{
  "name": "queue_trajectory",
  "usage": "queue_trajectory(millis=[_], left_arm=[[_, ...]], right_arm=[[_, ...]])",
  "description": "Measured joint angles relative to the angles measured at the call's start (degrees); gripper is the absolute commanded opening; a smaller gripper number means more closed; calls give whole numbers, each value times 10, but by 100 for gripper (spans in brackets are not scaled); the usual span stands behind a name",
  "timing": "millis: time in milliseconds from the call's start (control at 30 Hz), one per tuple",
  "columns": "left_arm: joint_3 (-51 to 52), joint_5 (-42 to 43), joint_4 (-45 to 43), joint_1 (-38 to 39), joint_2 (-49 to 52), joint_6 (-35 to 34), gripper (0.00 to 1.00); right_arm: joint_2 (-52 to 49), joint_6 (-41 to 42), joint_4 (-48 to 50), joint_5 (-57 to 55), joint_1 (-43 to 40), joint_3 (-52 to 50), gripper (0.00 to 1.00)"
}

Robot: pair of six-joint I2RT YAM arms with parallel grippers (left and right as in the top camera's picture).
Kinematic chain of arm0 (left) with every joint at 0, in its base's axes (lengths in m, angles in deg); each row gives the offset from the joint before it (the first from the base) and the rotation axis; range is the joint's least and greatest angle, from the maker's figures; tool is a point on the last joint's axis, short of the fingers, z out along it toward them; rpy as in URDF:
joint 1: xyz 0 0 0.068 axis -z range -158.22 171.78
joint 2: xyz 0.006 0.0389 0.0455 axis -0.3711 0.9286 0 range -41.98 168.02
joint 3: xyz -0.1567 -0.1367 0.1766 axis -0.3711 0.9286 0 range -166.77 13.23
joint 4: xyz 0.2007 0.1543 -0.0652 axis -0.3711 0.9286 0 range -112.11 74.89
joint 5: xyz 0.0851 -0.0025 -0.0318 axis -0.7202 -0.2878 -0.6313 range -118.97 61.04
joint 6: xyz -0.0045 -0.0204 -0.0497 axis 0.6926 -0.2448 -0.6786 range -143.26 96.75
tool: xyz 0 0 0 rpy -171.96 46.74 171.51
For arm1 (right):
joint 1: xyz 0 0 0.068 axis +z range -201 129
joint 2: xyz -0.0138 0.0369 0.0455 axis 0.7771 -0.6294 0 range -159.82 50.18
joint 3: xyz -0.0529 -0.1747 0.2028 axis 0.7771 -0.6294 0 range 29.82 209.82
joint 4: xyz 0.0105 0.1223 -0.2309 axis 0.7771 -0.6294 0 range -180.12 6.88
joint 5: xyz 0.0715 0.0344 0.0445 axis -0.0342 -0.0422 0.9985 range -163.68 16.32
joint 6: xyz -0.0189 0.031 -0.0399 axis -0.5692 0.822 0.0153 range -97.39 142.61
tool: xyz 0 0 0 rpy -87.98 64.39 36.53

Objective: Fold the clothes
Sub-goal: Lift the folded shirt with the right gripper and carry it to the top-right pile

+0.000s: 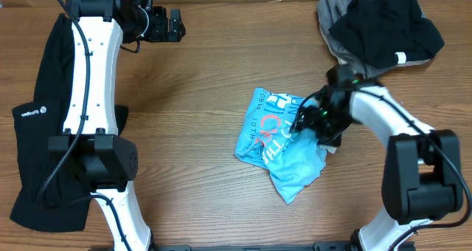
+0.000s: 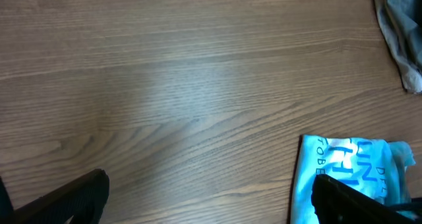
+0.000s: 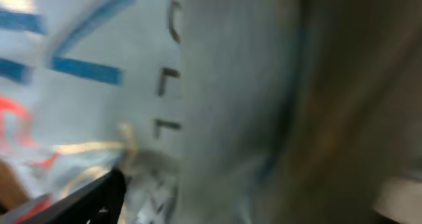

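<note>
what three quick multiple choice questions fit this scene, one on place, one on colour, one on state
1. Where in the overhead view is the pile of black and grey clothes? A) centre B) bottom left C) top right
2. What colour is the T-shirt at the right gripper? A) light blue B) red C) yellow
3. How is the left gripper? A) shut on the T-shirt B) open above the table C) shut on a sock
C, it lies in that corner; A, the fabric is plainly light blue; B, its wrist view shows fingers apart over wood.
</note>
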Motion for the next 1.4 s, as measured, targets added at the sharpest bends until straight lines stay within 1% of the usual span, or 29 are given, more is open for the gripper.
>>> queue_trajectory(millis=[100,233,267,300,333,367,400,433,633,733,900,1033,1100,1267,1400], left_arm=[[0,0,4,0,0,0,100],[0,0,5,0,0,0,100],[0,0,5,0,0,0,100],[0,0,5,0,0,0,100],[0,0,5,0,0,0,100],[0,0,6,0,0,0,100],[0,0,6,0,0,0,100],[0,0,6,0,0,0,100],[0,0,12,0,0,0,100],[0,0,13,0,0,0,100],[0,0,15,0,0,0,100],[0,0,18,0,0,0,100],[0,0,18,0,0,0,100],[0,0,18,0,0,0,100],[0,0,19,0,0,0,100]], right_arm=[[12,31,35,-10,14,-25,88],[32,53,90,-2,21,-56,82],[36,57,110,5,24,-63,78],[38,59,133,15,28,-71,69],[39,61,158,27,32,-78,56],[38,64,184,38,37,-85,28],[35,63,207,52,42,-93,12],[30,62,225,66,46,-97,4],[14,49,298,138,42,-114,4],[8,31,321,188,17,-114,4],[7,14,329,284,-33,-99,4],[7,13,330,352,-61,-44,4],[9,21,334,376,-75,-1,4],[24,41,336,386,-95,74,4],[33,63,354,363,-104,132,4]])
